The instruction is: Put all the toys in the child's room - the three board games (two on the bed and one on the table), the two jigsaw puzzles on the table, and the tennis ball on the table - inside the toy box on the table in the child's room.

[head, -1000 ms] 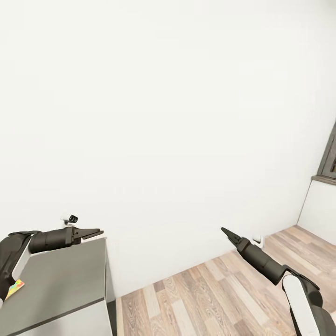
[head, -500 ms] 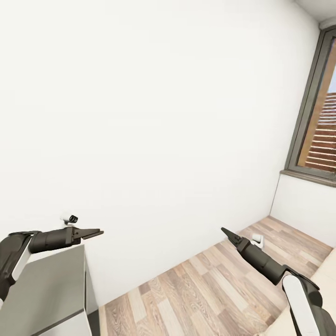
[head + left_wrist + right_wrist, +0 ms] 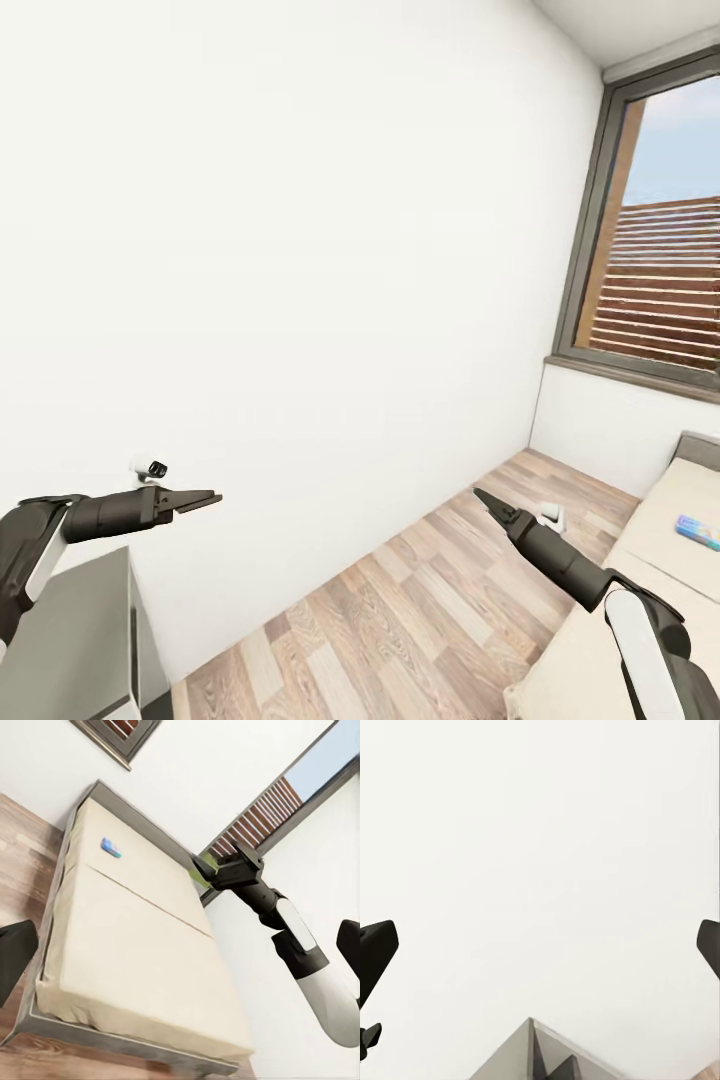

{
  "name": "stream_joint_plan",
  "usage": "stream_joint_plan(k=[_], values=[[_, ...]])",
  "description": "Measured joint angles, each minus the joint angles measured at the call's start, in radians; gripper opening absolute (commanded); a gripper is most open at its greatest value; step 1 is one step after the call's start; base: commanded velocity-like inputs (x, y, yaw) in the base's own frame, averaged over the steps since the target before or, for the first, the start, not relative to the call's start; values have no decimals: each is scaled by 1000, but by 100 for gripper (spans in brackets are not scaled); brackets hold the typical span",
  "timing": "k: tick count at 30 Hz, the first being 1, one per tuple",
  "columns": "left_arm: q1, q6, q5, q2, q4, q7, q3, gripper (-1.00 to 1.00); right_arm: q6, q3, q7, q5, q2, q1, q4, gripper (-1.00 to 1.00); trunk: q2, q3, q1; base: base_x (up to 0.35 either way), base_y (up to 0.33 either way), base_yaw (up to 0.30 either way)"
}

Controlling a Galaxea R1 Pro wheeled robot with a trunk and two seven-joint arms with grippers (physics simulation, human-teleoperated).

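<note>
step: in transit toward bed (image 3: 680,520); both grippers wide, empty; next: approach board game (image 3: 697,532) there.

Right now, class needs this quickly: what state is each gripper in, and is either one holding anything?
Left gripper: open, holding nothing; fingers spread at the wrist view's edges.
Right gripper: open, holding nothing; fingers likewise far apart.

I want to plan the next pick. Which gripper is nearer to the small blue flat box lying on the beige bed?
Right. The right gripper hangs over the wooden floor beside the bed, fairly near the blue box. The left gripper is across the room, above the grey table.
</note>
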Motion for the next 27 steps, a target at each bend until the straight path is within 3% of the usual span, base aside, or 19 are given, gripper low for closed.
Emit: stream_joint_plan(k=[21, 27], values=[[0, 0, -2, -2, 0, 0, 0, 100, 0, 0, 2, 0, 0, 0, 0, 100, 0, 0, 0, 0, 0, -277], [0, 0, -2, -3, 0, 0, 0, 100, -5, -2, 4, 0, 1, 0, 1, 100, 0, 0, 0, 0, 0, -105]])
